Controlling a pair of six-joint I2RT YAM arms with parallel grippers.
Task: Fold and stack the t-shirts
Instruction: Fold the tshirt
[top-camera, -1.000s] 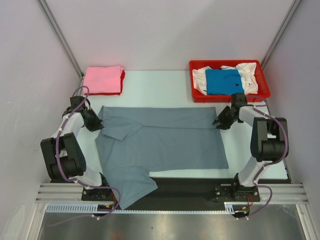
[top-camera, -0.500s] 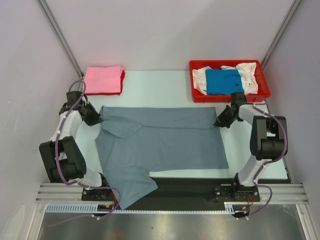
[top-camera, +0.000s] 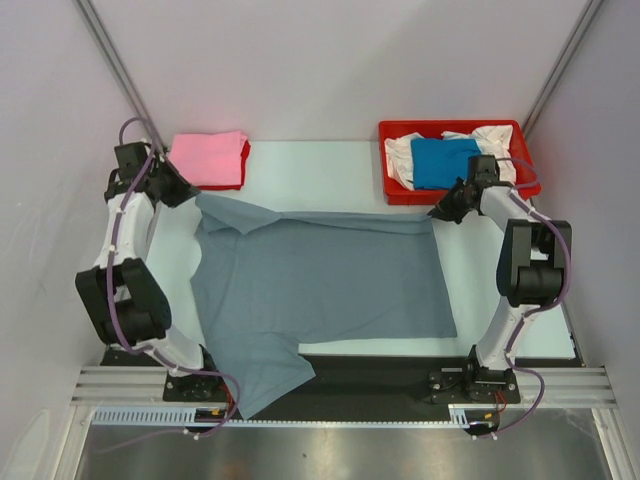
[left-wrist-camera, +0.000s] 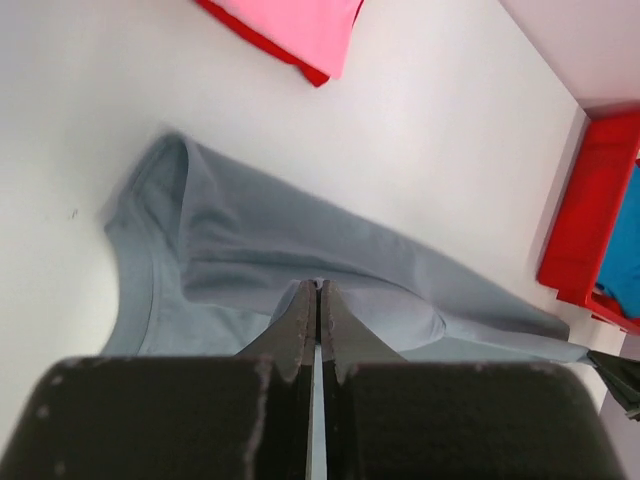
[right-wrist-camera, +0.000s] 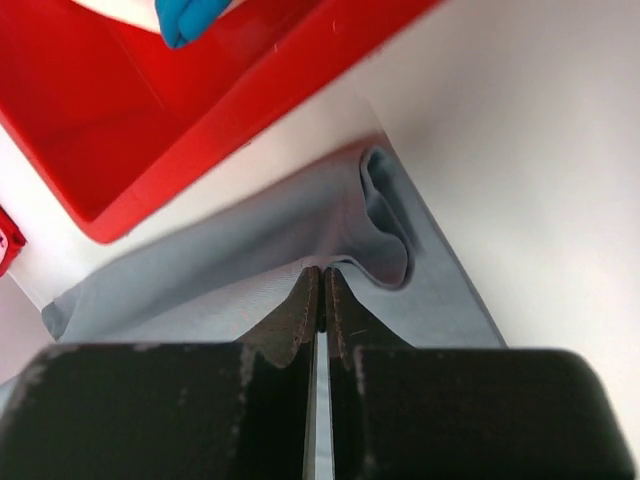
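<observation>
While the grey shirt (top-camera: 320, 285) lies spread across the middle of the table (top-camera: 320, 165), the left pincer (top-camera: 190, 196) is clenched on its far-left corner and the right pincer (top-camera: 436, 212) on its far-right corner. A pink shirt (top-camera: 205, 158) sits folded on a red shirt (top-camera: 215, 186) at the table's far-left corner. A blue shirt (top-camera: 445, 162) and a white shirt (top-camera: 497, 150) lie in the red tray (top-camera: 405, 196) at the far-right corner.

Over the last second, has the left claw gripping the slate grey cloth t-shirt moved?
Yes. The left gripper moved away from the arm bases, up beside the folded pink t-shirt, pulling the slate grey t-shirt.
</observation>
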